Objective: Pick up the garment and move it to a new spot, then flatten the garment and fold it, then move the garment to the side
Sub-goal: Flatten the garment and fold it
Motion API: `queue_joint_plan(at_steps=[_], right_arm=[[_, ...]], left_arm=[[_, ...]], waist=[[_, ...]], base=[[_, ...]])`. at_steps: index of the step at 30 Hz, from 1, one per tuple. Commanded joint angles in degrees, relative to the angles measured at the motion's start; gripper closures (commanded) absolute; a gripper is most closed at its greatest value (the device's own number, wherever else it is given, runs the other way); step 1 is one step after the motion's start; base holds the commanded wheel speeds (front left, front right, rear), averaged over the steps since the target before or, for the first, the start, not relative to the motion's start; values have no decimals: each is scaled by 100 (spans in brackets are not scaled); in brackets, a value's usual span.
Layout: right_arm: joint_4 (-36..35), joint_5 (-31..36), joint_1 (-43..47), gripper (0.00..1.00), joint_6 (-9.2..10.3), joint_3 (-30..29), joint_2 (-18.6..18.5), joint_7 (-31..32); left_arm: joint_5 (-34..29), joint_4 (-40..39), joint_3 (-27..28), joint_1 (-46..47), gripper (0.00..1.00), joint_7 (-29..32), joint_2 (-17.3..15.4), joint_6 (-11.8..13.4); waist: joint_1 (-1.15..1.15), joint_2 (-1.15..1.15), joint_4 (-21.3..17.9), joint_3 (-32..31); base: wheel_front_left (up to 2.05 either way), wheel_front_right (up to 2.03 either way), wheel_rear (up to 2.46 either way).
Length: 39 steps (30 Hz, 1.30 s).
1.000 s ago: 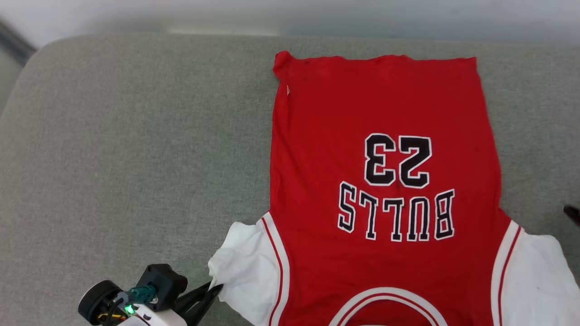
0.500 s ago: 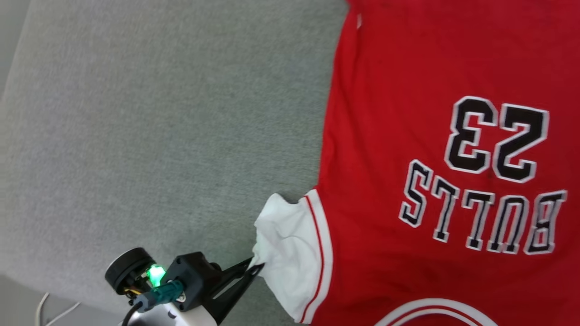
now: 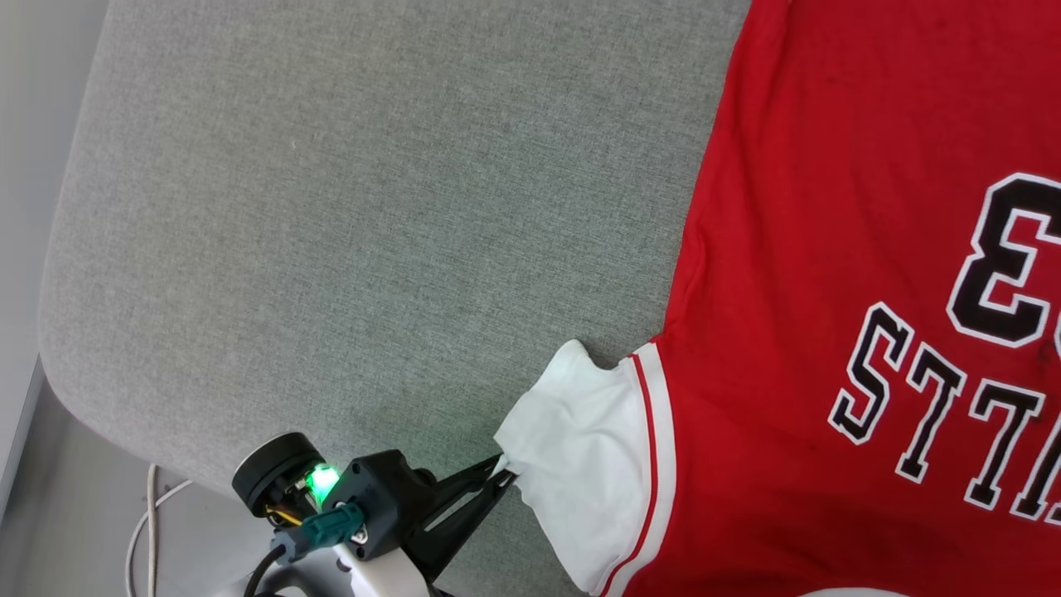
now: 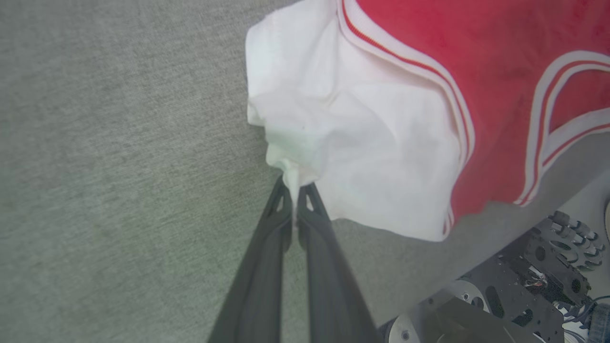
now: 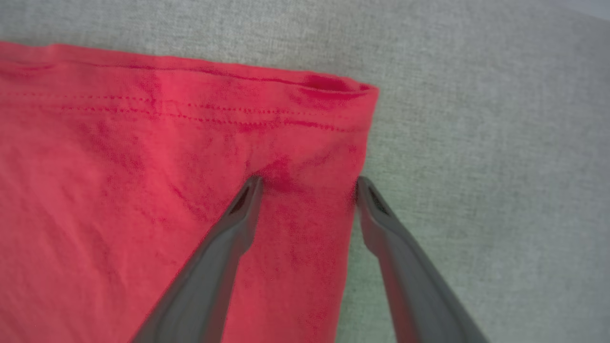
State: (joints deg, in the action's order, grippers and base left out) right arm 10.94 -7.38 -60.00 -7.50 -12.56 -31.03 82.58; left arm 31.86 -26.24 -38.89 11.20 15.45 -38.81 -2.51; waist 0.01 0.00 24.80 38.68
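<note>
One red shirt [image 3: 812, 249] lies flat on one grey cushion [image 3: 373, 207]. Left gripper [image 3: 504, 478] pinches the edge of its white sleeve [image 3: 580, 448]. Right gripper [image 5: 307, 183], fingers spread wide, sits over the shirt's hem corner.

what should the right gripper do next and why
Probably close the right gripper on the garment. Its open jaws straddle the side edge near the hem corner, while the left gripper is shut on the white sleeve, so both ends could be lifted together.
</note>
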Motion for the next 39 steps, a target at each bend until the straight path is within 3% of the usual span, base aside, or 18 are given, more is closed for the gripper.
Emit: queue_joint_plan(at_steps=[1, 6, 7, 8, 9, 20, 39], right_arm=[[53, 15, -7, 0, 2, 42, 1, 6], [218, -18, 156, 0, 2, 93, 69, 159], [243, -14, 228, 27, 2, 112, 69, 241], [259, -46, 304, 95, 2, 141, 62, 322], [264, -84, 374, 100, 2, 143, 51, 381], [162, -207, 1109, 100, 2, -94, 82, 398], [-193, -1334, 3545, 100, 2, 388, 342, -611]], left_arm=[[-7, 9, -10, 87, 100, -26, 46, -3], [31, 165, 72, 121, 100, -199, 79, 2], [39, 183, 80, 109, 100, -233, 95, 5], [49, 197, 84, 102, 100, -262, 98, -4], [57, 209, 89, 105, 100, -278, 94, -19], [96, 253, 150, 120, 100, -263, 13, 47], [282, 372, 415, -298, 100, -54, -143, 668]], waist=[[-1, 0, 37, 48], [-1, 0, 96, 135], [-1, 0, 103, 144], [-1, 0, 109, 152], [-1, 0, 115, 157], [-1, 0, -130, -195], [-1, 0, -1499, -1879]], base=[[0, 0, 0], [0, 0, 0], [0, 0, 0], [0, 0, 0], [0, 0, 0], [0, 0, 0], [0, 0, 0]])
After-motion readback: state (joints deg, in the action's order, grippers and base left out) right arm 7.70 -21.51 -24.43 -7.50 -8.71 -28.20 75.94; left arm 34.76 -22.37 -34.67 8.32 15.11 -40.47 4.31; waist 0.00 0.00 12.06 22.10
